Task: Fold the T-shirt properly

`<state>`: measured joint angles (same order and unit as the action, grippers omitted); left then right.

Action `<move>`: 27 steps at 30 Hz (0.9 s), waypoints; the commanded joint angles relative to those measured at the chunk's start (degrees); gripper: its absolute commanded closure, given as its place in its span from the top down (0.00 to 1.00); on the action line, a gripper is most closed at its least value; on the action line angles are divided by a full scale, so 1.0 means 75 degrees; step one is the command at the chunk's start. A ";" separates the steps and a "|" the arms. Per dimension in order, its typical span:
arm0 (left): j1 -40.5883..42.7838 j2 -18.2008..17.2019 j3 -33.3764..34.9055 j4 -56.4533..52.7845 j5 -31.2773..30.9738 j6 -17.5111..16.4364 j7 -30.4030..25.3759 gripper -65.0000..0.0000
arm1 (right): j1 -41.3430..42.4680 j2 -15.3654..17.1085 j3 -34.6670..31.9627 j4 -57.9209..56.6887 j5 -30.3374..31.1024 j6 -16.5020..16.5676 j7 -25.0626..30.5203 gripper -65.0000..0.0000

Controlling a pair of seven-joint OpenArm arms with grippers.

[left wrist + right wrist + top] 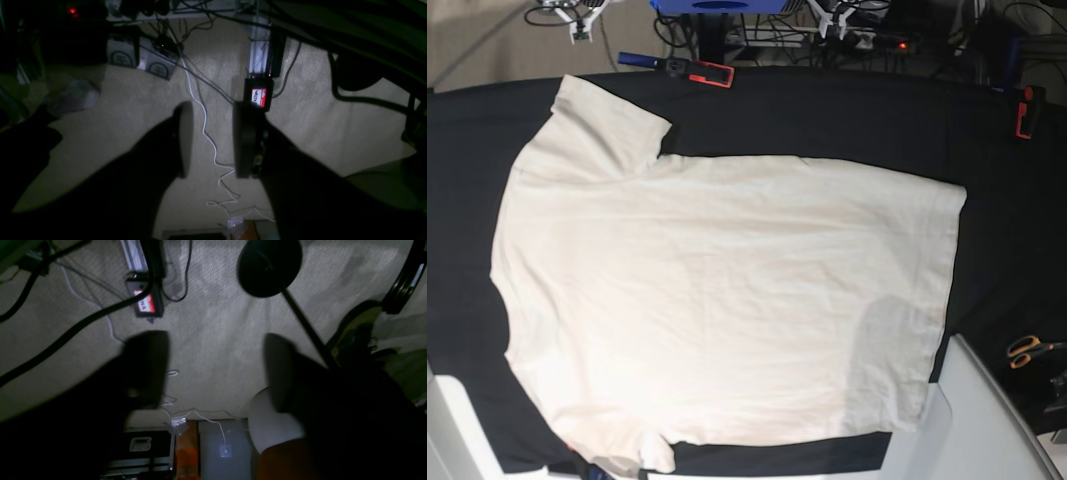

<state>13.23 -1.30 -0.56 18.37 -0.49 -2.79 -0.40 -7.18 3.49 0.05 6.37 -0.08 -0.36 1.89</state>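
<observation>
2 claws, left claw (pixel 210 140) and right claw (pixel 217 370), are hanging apart, gripping nothing, off the black-clothed bench (pixel 827 110); neither nearer the flat cream cotton T-shirt (pixel 727 300), long axis sideways.

T-shirt (pixel 727 300) lies flat on the surface (pixel 847 115), neck toward 9 o'clock; scissors (pixel 1030 350) at 4 o'clock, well apart.

Cloth on cloth, all matt

The T-shirt (pixel 727 300) is soft, faintly creased cream cotton; the tabletop (pixel 847 110) wears matt black cloth; the floor (pixel 217 340) is rough woven beige carpet.
</observation>
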 commanded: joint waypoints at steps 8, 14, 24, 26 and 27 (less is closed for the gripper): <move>0.0070 -0.0032 0.0010 0.0018 0.0001 0.0038 0.0001 0.00 | -0.0057 0.0057 0.0022 0.0000 0.0016 -0.0028 -0.0070 0.00; 0.0070 -0.0032 0.0010 0.0053 0.0001 0.0038 -0.0011 0.00 | -0.0068 0.0069 -0.0025 -0.0023 -0.0019 -0.0028 -0.0070 0.15; 0.0246 -0.0008 0.0068 0.0088 0.0013 0.0038 -0.0011 0.00 | -0.0186 0.0209 0.0022 0.0000 0.0016 -0.0028 -0.0047 0.14; 0.0281 -0.0008 0.0092 0.0088 0.0013 0.0038 -0.0011 0.00 | -0.0197 0.0209 0.0022 0.0000 0.0016 -0.0028 -0.0082 0.02; 0.0316 -0.0008 0.0092 0.0088 0.0013 0.0026 -0.0011 0.00 | -0.0244 0.0209 0.0022 0.0000 0.0016 -0.0028 -0.0082 0.00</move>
<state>15.14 -1.28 0.08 18.96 -0.47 -2.79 -0.47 -8.58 4.58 0.05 6.37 -0.08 -0.38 1.34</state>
